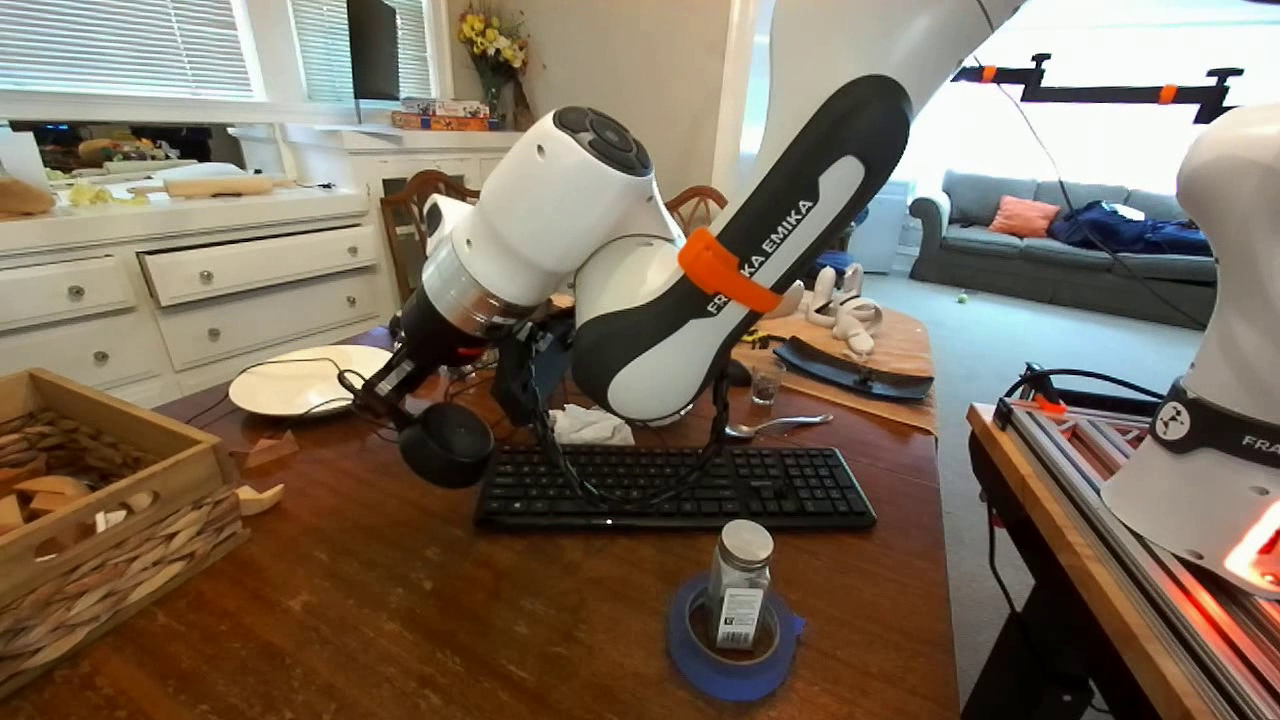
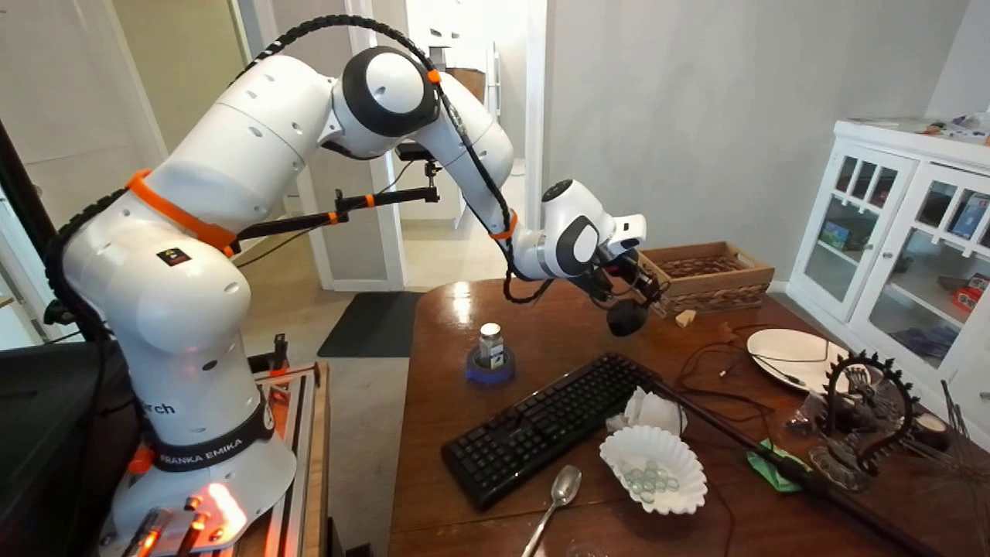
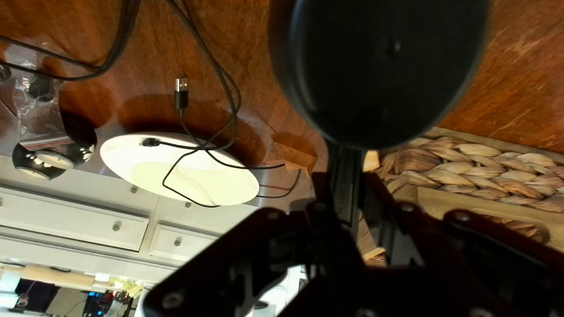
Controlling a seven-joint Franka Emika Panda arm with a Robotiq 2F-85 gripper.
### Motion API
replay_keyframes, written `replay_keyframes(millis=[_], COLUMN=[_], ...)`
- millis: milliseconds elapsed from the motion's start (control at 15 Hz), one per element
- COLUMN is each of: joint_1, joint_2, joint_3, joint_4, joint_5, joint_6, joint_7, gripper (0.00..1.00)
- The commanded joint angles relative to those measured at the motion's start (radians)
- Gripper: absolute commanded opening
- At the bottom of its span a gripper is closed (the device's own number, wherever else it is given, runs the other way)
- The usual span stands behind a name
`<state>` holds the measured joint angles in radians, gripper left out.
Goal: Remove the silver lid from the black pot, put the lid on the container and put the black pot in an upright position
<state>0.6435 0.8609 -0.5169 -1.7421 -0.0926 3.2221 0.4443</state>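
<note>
The dark wood counter [image 1: 420,600] spreads across the scene, and the arm [image 2: 379,97] bends out over it. As an exterior view shows it, the basket [image 1: 120,560] stands at the left with wood pieces [image 1: 50,490] inside, and the keyboard [image 1: 650,468] lies crosswise in the middle. The plate [image 1: 290,382] is at the far left (the wrist view has black cables [image 3: 151,142] trailing across it). In an exterior view the white bowl [image 2: 691,464] holds greenish beads [image 2: 650,481] and sits right of the keyboard, the spoon [image 2: 567,486] between them on the near side. The black pot [image 1: 446,447] is over the counter, between basket and keyboard, tipped sideways (mouth or base turned outward, I cannot tell which). The blue tape [image 1: 735,680] lies flat at the near right, a ring around the foot of the jar [image 1: 738,600], which stands upright. The silver lid [image 1: 747,542] sits on top of the jar. The fingers [image 3: 374,193] are narrow, pinching the pot by its long handle [image 3: 346,171].
</note>
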Motion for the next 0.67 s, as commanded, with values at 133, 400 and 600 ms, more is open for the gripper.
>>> replay_keyframes(millis=[133, 400, 600], joint_1=[0.005, 0.118, 0.123], joint_2=[0.002, 0.079, 0.101], joint_3=[0.003, -0.167, -0.196], joint_4=[0.000, 0.023, 0.038], joint_5=[0.077, 0.107, 0.122], joint_6=[0.001, 0.031, 0.043], joint_7=[-0.071, -0.019, 0.000], gripper=[0.23, 0.06, 0.06])
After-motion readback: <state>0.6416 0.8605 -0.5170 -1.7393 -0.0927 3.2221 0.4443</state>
